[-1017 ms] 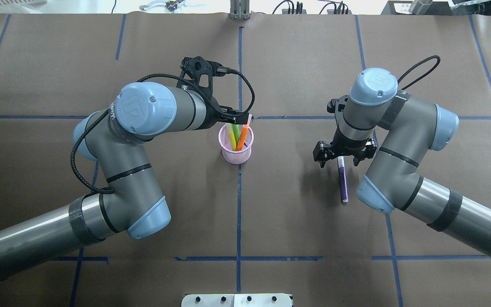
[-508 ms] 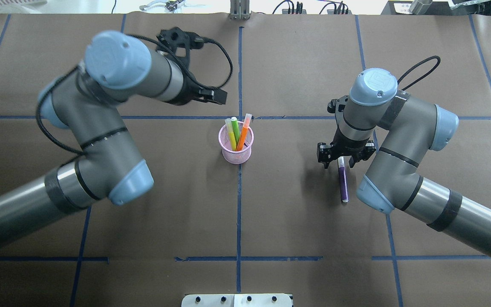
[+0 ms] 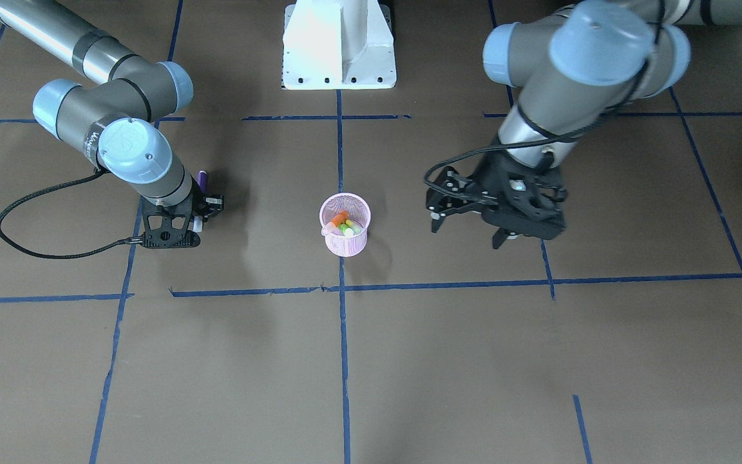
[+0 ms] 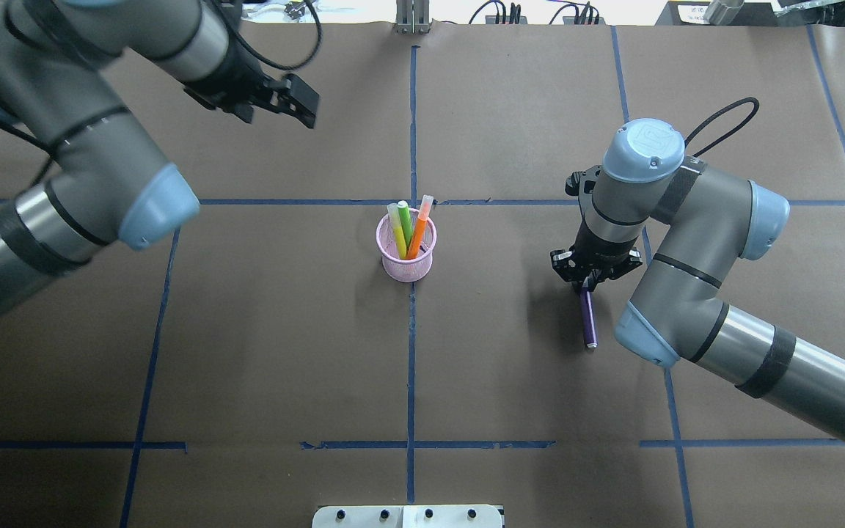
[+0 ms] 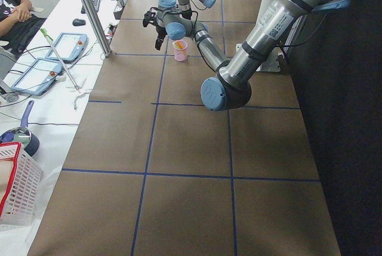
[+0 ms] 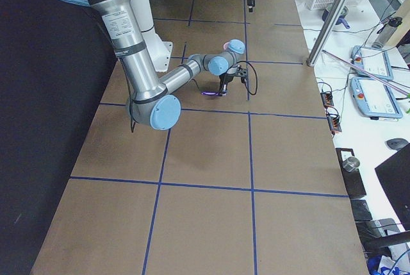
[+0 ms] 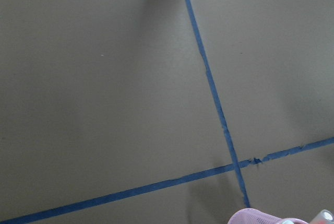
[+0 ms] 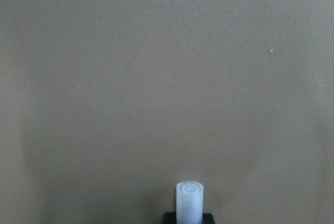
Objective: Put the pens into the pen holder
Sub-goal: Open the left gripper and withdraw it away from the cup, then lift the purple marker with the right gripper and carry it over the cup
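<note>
The pink mesh pen holder (image 4: pixel 408 262) stands upright at the table's middle with the yellow, green and orange pens (image 4: pixel 406 224) in it. It also shows in the front view (image 3: pixel 344 243) and at the bottom edge of the left wrist view (image 7: pixel 261 216). The purple pen (image 4: pixel 589 319) lies flat on the table to its right. My right gripper (image 4: pixel 587 284) is shut on its capped end; the pale cap (image 8: pixel 189 203) shows between the fingers. My left gripper (image 4: pixel 296 103) is open and empty, raised behind and left of the holder, also seen in the front view (image 3: pixel 466 235).
The white robot base (image 3: pixel 339 45) stands at the near edge of the table. Blue tape lines (image 4: pixel 412 352) cross the brown paper. Off the far table edge are a post (image 5: pixel 89 11), tablets (image 5: pixel 39 71) and a white basket (image 5: pixel 15 190).
My left gripper left the orange pen in the holder and rose away to the back left. My right gripper's fingers closed onto the purple pen's capped end.
</note>
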`<action>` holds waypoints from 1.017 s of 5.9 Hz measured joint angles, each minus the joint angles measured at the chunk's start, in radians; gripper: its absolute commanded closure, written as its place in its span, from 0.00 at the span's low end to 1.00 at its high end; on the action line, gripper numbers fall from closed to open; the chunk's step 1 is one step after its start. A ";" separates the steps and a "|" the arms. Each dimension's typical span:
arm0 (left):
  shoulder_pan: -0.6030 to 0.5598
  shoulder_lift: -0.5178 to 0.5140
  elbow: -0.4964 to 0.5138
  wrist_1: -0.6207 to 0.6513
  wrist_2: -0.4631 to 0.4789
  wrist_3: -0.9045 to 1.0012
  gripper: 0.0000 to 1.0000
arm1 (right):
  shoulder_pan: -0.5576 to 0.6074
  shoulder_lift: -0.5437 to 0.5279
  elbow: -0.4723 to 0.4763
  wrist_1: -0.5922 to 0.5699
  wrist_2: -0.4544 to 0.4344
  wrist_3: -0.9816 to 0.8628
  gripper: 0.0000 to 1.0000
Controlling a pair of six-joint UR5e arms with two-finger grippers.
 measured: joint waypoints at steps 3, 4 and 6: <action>-0.205 0.084 0.002 0.132 -0.159 0.291 0.00 | 0.019 0.012 0.025 0.001 -0.036 -0.001 1.00; -0.258 0.121 0.010 0.203 -0.170 0.446 0.00 | 0.028 0.017 0.055 0.002 -0.076 -0.006 1.00; -0.356 0.205 0.084 0.262 -0.171 0.727 0.00 | 0.050 0.028 0.117 0.038 -0.144 -0.009 1.00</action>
